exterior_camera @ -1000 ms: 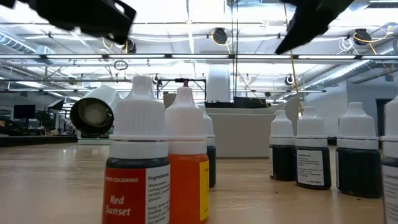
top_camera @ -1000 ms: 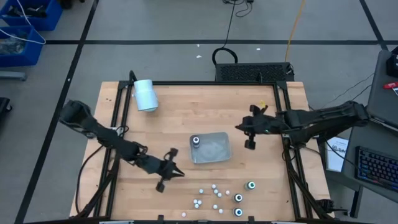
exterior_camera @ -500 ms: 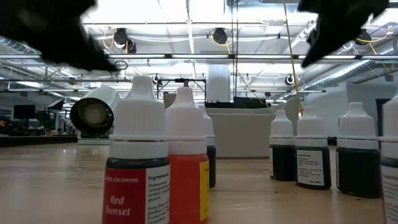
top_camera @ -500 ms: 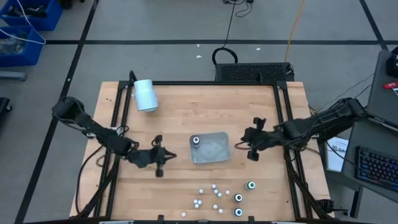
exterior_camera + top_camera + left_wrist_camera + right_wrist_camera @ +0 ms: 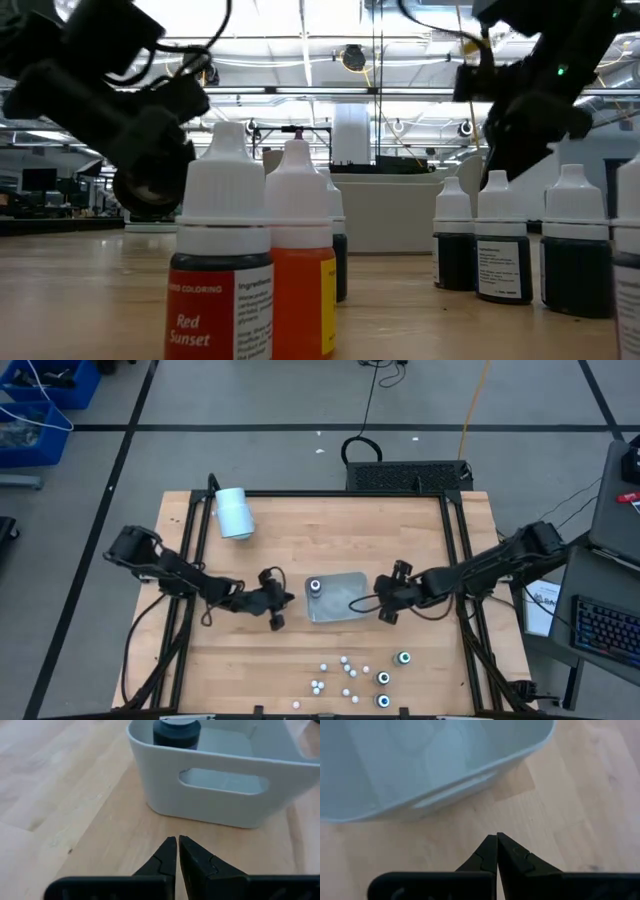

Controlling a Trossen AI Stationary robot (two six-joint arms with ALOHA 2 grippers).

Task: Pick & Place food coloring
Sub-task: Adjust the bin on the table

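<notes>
Pale wood planks make up the table [image 5: 330, 530], the biggest thing in the high view. A white cylinder [image 5: 234, 513] lies on its side toward ten o'clock from the table's middle, its open end showing in the low view. A grey tray [image 5: 345, 600] sits near the centre; it holds one dark bottle [image 5: 314, 589], upright in the corner at the tray's nine o'clock side, cap up. The left wrist view shows that bottle [image 5: 176, 732] standing just inside the tray's wall above a handle slot.

The left gripper [image 5: 277, 605] sits at nine o'clock of the tray, just beside it, its fingers [image 5: 167, 857] pressed together with nothing between them. The right gripper [image 5: 386, 604] sits at three o'clock of the tray, just beside it, its fingers [image 5: 488, 852] also pinched together on nothing.

The remaining food coloring [image 5: 345, 678] stands in a loose cluster on the table at six o'clock of the tray, well apart from it. Three dark ringed-top bottles [image 5: 383, 678] stand at the cluster's three o'clock side. All are upright, long axis vertical, white caps pointing up; in the low view the nearest one [image 5: 220, 270] reads "Red Sunset", with an orange one [image 5: 299, 265] touching or just beside it.
</notes>
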